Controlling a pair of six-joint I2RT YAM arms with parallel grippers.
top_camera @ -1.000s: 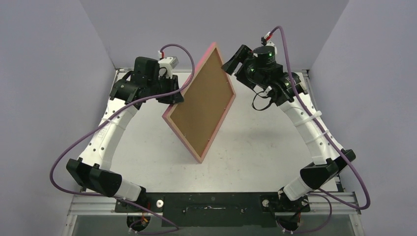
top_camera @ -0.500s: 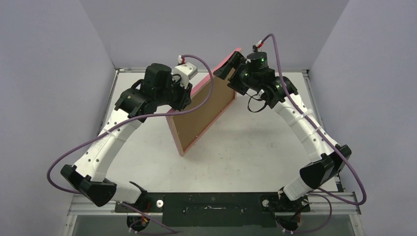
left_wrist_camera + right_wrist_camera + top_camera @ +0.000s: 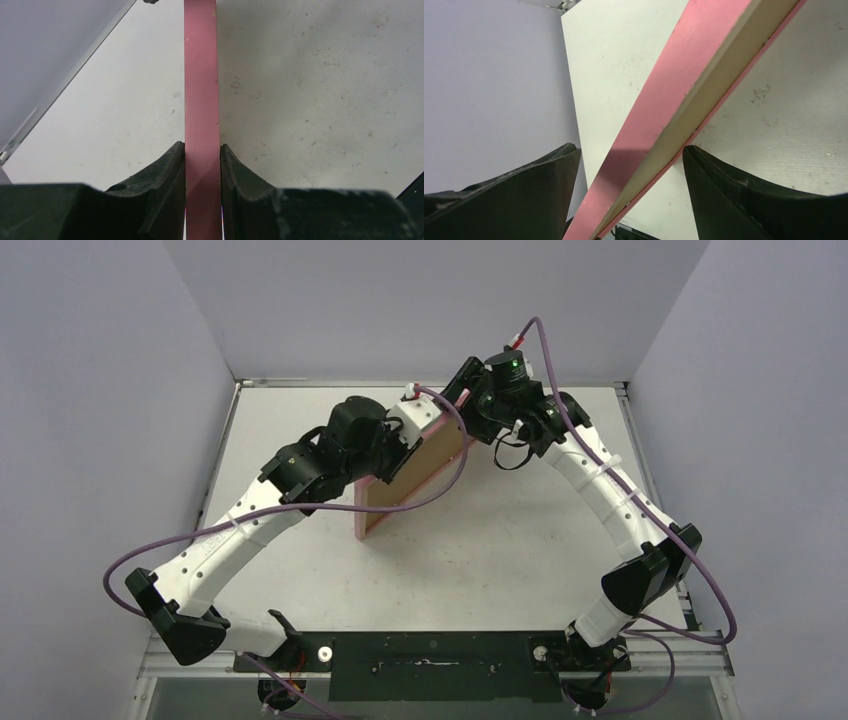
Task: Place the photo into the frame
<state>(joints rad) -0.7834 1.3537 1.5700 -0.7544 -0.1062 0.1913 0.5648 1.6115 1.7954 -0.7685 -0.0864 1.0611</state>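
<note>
Quick update: the frame (image 3: 201, 75) is being turned more upright than a second back. Then it was being held up high and broadside to the top camera. Now it's being carried more edge-on over the table (image 3: 520, 540), toward 12 o'clock from the middle, with its lowest corner pointing at about 7 o'clock. Whether that corner is touching the table isn't being shown clearly. Going by that, the frame is probably being repositioned, with the brown backing board (image 3: 420, 465) sitting in it. The photo isn't being seen in any view, so whether it's inside can't be told.

From the top, both grips are being hidden by the wrists. The left wrist view is what's settling it: the left gripper (image 3: 202, 160) is being kept clamped on the pink edge, fingers (image 3: 162, 175) pressed against both sides. In the right wrist view, the right gripper (image 3: 629, 165) is being held spread wide around the upper edge at 1 o'clock, with nothing being pinched.
</note>
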